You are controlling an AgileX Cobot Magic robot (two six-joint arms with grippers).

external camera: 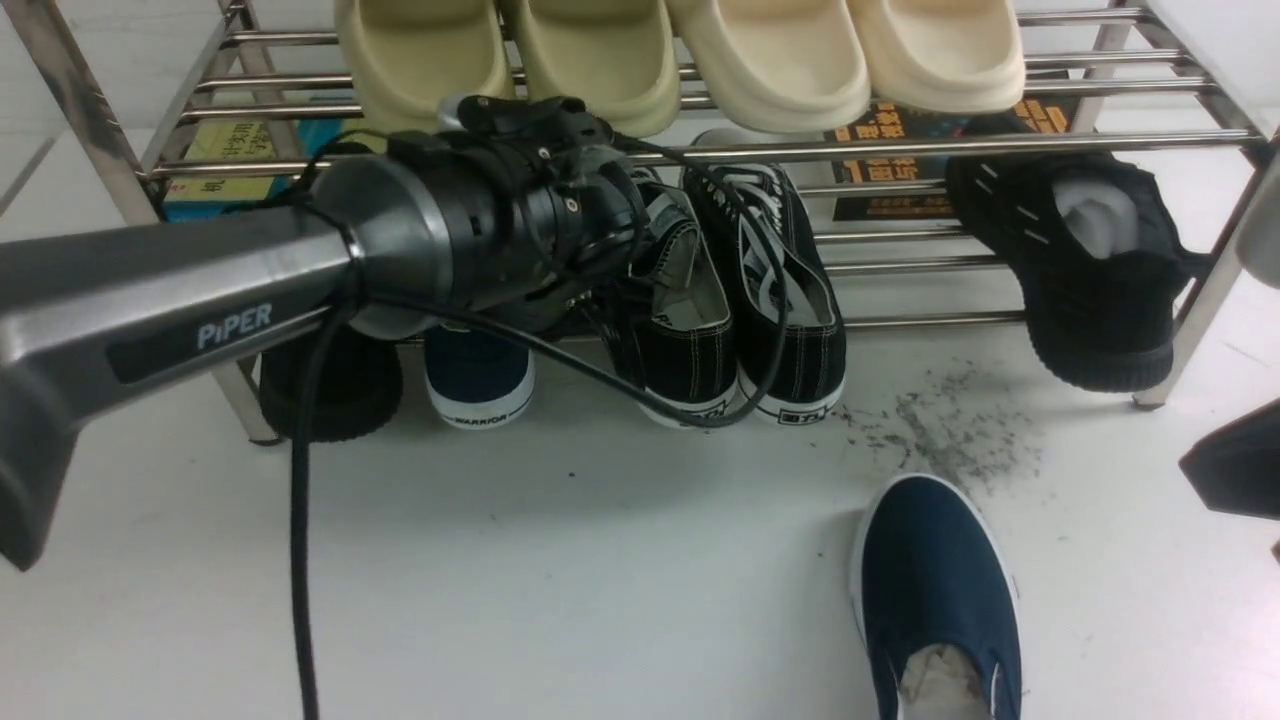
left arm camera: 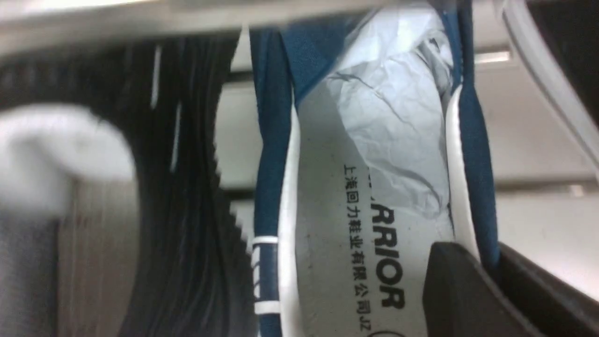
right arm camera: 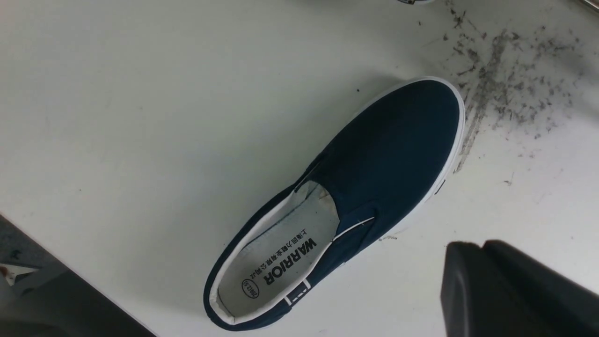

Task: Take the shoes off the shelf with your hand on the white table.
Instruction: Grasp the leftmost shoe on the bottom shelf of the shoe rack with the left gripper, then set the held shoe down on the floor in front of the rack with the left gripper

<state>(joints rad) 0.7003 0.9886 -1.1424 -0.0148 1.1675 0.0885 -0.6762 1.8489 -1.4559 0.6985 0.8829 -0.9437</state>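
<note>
One navy shoe (external camera: pixel 478 385) stands heel-out on the lower tier of the steel shelf (external camera: pixel 900 145), its WARRIOR heel lettering showing. My left arm (external camera: pixel 480 220) reaches over it and hides its own fingers in the front view. In the left wrist view my left gripper (left arm camera: pixel 486 255) is shut on this shoe's side wall (left arm camera: pixel 472 140), one finger inside on the white lining, one outside. The other navy shoe (external camera: pixel 935 590) lies on the white table (external camera: pixel 600 560), toe toward the shelf. My right gripper (right arm camera: pixel 482 245) hovers beside that shoe (right arm camera: pixel 388 164), shut and empty.
Black lace-up sneakers (external camera: pixel 740 300) sit right of the held shoe, an all-black shoe (external camera: pixel 330 390) sits left of it, and another (external camera: pixel 1090 270) at the far right. Cream slippers (external camera: pixel 700 50) fill the top tier. Dark scuff streaks (external camera: pixel 940 430) mark the table.
</note>
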